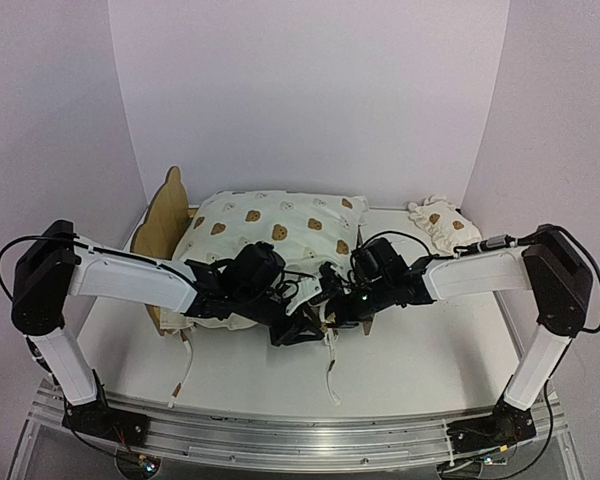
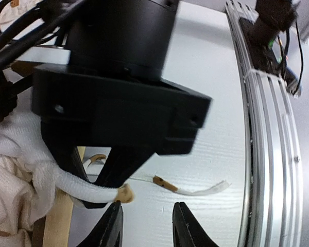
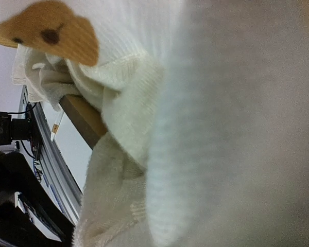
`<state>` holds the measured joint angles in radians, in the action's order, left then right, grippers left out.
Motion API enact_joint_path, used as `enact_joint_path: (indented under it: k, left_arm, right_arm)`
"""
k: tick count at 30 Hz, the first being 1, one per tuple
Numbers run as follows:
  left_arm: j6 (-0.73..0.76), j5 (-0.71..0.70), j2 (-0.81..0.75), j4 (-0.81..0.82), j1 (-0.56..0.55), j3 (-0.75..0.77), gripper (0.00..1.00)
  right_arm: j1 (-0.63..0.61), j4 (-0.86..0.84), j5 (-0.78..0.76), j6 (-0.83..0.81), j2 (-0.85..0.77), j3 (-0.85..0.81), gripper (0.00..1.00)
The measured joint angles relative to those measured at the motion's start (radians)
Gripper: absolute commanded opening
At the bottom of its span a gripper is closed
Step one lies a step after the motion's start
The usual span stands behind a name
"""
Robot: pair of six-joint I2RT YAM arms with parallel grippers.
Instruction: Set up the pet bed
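The pet bed (image 1: 160, 245) stands toward 10 o'clock on the bench (image 1: 430, 350), its curved headboard (image 1: 168, 205) at the 9 o'clock end. The bear-print cushion (image 1: 270, 228) is heaped over its frame, and the small bear-print pillow (image 1: 442, 225) lies well apart at 2 o'clock. At the bed's 5 o'clock corner the right gripper (image 2: 99, 198) has its fingers pinched together on a white tie string (image 2: 77, 182) of the cushion, while the left gripper (image 2: 144, 226) hangs just beside it, fingers spread with nothing between them.
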<state>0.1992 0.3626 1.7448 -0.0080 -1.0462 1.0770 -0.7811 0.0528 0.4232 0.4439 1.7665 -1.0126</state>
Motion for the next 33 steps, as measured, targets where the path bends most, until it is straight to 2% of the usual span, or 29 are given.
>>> enact_joint_path:
  k: [5, 8, 14, 19, 25, 33]
  left_arm:
    - [0.196, -0.023, -0.069, -0.038, 0.000, -0.067, 0.33]
    - [0.284, -0.077, -0.095, -0.008, 0.000, -0.118, 0.32]
    - [0.431, -0.223, -0.097, 0.194, 0.011, -0.259, 0.33]
    - [0.537, -0.278, -0.086, 0.373, 0.033, -0.311, 0.35]
    - [0.682, -0.226, -0.068, 0.561, 0.035, -0.341, 0.32]
    - [0.768, -0.157, 0.008, 0.556, 0.035, -0.335, 0.28]
  right_arm:
    - [0.000, -0.008, 0.001, 0.006, 0.002, 0.001, 0.00]
    - [0.000, -0.013, 0.012, 0.007, 0.006, 0.001, 0.00]
    - [0.000, -0.028, 0.030, 0.010, 0.011, 0.000, 0.00]
    - [0.000, -0.038, 0.063, 0.009, 0.017, -0.003, 0.00]
    - [0.000, -0.036, 0.117, 0.009, 0.018, -0.005, 0.00]
    - [0.000, -0.036, 0.152, 0.003, 0.018, -0.007, 0.00]
